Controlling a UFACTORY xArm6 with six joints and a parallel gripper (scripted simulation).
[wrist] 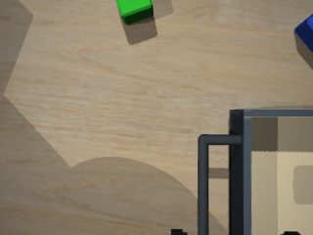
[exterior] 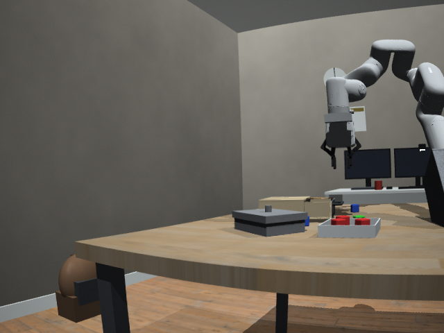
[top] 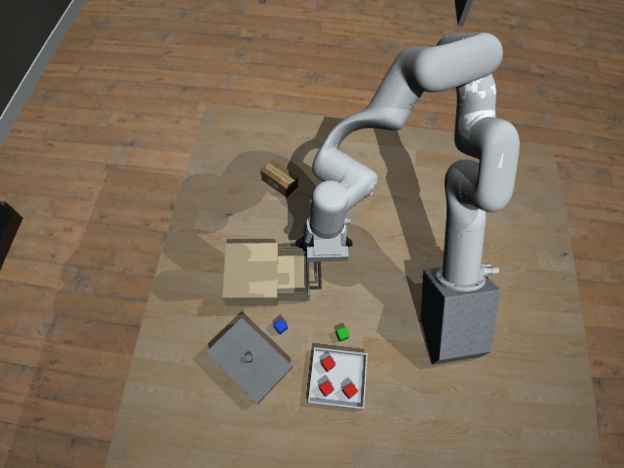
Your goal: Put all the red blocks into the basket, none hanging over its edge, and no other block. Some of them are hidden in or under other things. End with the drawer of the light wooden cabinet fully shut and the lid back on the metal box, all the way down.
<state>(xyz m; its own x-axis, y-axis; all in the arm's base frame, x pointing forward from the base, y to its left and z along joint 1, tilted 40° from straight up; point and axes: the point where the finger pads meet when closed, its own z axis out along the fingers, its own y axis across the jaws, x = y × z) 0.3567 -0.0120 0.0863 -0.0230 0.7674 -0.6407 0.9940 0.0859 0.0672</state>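
Note:
The white basket (top: pixel 336 375) holds three red blocks (top: pixel 328 363), all inside its walls; it also shows in the side view (exterior: pixel 348 227). The light wooden cabinet (top: pixel 250 272) has its drawer (top: pixel 292 272) pulled out, with the dark handle (top: pixel 316 274) toward the arm. The wrist view shows the handle (wrist: pixel 210 181) and the drawer's inside (wrist: pixel 281 171), with no block in the part I can see. The grey metal box (top: pixel 249 360) has its lid on. My gripper (exterior: pixel 340 164) hangs high above the drawer handle, fingers apart and empty.
A green block (top: pixel 342 332) and a blue block (top: pixel 280 326) lie on the table between the cabinet and the basket. A small brown cardboard box (top: pixel 278 177) lies behind the cabinet. Another blue block (exterior: pixel 354 207) shows farther back. The arm's base (top: pixel 459 322) stands at the right.

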